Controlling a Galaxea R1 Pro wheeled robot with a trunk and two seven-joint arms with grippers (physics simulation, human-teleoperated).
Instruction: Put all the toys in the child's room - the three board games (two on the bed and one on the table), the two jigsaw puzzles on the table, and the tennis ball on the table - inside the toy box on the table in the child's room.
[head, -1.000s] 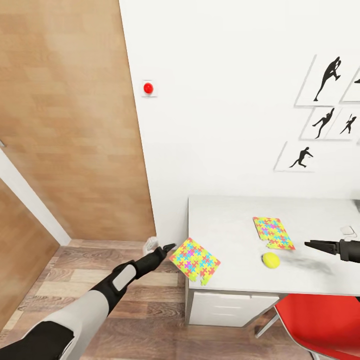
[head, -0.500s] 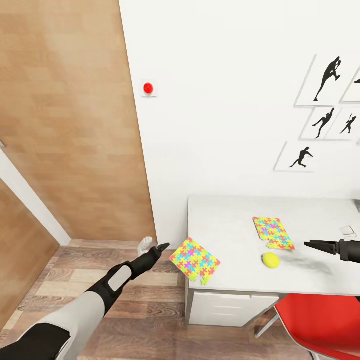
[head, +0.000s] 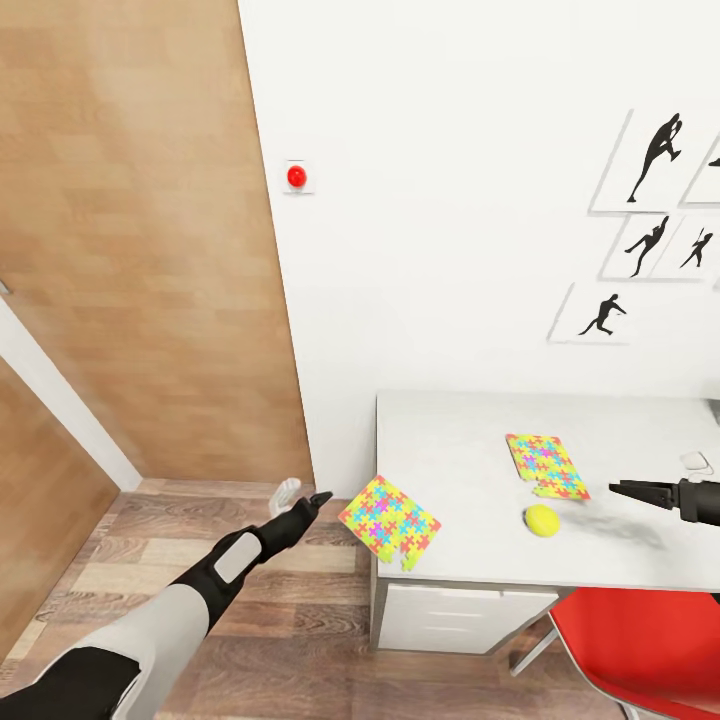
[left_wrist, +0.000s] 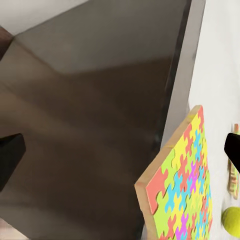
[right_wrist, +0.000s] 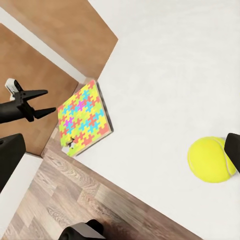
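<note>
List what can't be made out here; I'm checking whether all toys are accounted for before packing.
- Toy box, board games: outside the head view's frame.
- Right gripper: arm cut off by the head view's right edge.
- Small white object on the table: cut by that edge, unidentifiable.

The head camera looks forward and down from well back, taking in the table (head: 600, 560) at lower right of the frame. The left wrist camera sits close beside the table's edge, facing the overhanging jigsaw puzzle (left_wrist: 182, 190) and tennis ball (left_wrist: 232, 221). The right wrist camera looks down over the tabletop. All three views share that puzzle and ball.
</note>
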